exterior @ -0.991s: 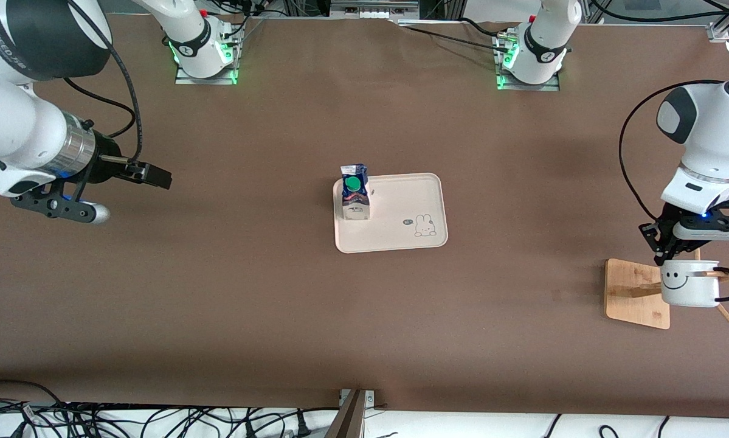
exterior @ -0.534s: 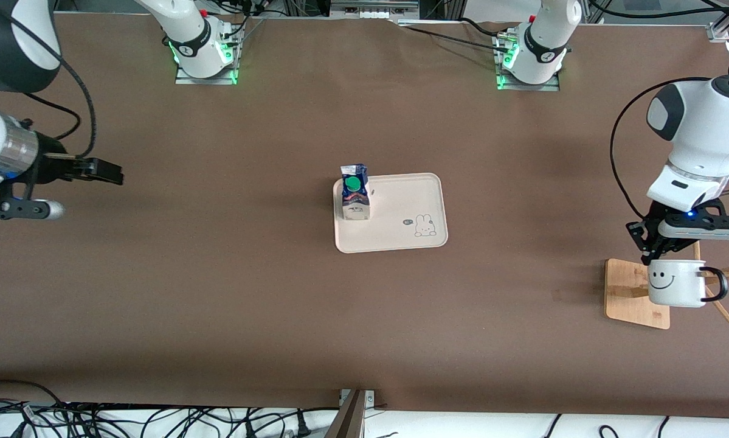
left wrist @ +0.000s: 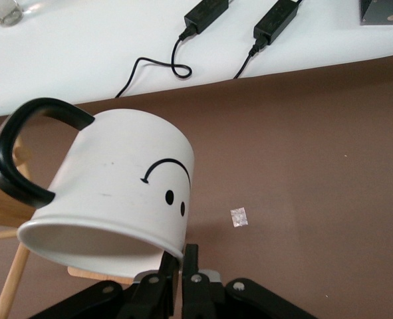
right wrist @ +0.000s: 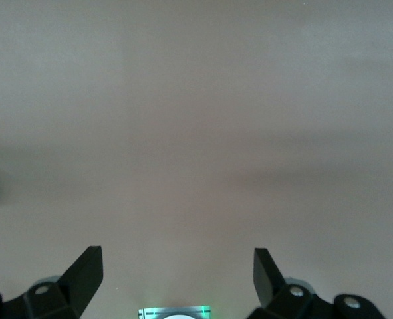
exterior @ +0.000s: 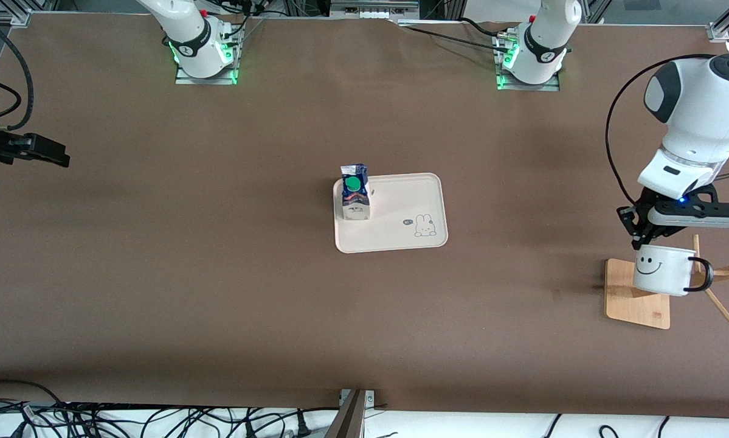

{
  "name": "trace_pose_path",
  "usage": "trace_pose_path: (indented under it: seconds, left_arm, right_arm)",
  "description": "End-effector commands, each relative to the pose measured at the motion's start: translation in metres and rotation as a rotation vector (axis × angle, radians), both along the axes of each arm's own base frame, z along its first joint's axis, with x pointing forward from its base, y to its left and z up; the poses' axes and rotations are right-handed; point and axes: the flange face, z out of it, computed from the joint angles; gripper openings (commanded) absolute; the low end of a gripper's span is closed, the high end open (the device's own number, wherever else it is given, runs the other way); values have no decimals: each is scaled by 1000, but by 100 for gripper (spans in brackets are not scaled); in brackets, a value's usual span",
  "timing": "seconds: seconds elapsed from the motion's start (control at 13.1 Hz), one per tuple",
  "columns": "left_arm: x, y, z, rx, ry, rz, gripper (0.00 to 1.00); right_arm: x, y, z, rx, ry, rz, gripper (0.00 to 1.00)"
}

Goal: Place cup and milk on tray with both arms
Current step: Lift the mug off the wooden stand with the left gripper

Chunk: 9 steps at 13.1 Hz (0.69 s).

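Observation:
The milk [exterior: 354,198] stands upright on the tray [exterior: 404,198], at the tray's end toward the right arm. My left gripper [exterior: 642,242] is shut on the rim of the cup [exterior: 665,269] and holds it in the air over the wooden stand. In the left wrist view the cup [left wrist: 116,193] hangs tilted with its smiley face showing, and the left gripper [left wrist: 181,258] pinches its rim. My right gripper [exterior: 48,153] is open and empty over the table at the right arm's end. The right wrist view shows its jaws [right wrist: 176,258] wide apart over bare table.
A square wooden stand base [exterior: 628,302] with wooden pegs [exterior: 718,302] sits under the cup at the left arm's end. The tray's end with the rabbit drawing [exterior: 425,225] is bare. Cables lie along the table's near edge [exterior: 157,420].
My left gripper has lifted the cup higher off the stand and a little toward the tray. My right arm has drawn back toward its end of the table.

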Motion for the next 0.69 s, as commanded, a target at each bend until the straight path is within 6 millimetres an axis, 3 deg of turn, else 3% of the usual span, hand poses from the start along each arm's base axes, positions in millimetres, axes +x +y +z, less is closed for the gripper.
trace_pose_path:
  seconds: [0.0, 0.23, 0.46, 0.61]
  left_arm:
    - [-18, -22, 11, -17, 97, -2, 0]
    - [-27, -60, 14, -4, 211, -50, 0]
    - [-35, -116, 18, 20, 314, -129, 0]
    - [-34, -145, 13, 13, 379, -146, 0]
  right_arm:
    - [-7, -8, -4, -6, 25, 4, 100]
    - [-7, -5, -4, -11, 25, 3, 100]
    - [-3, -7, 8, -25, -21, 14, 100]
    - [-5, -20, 9, -13, -20, 13, 100]
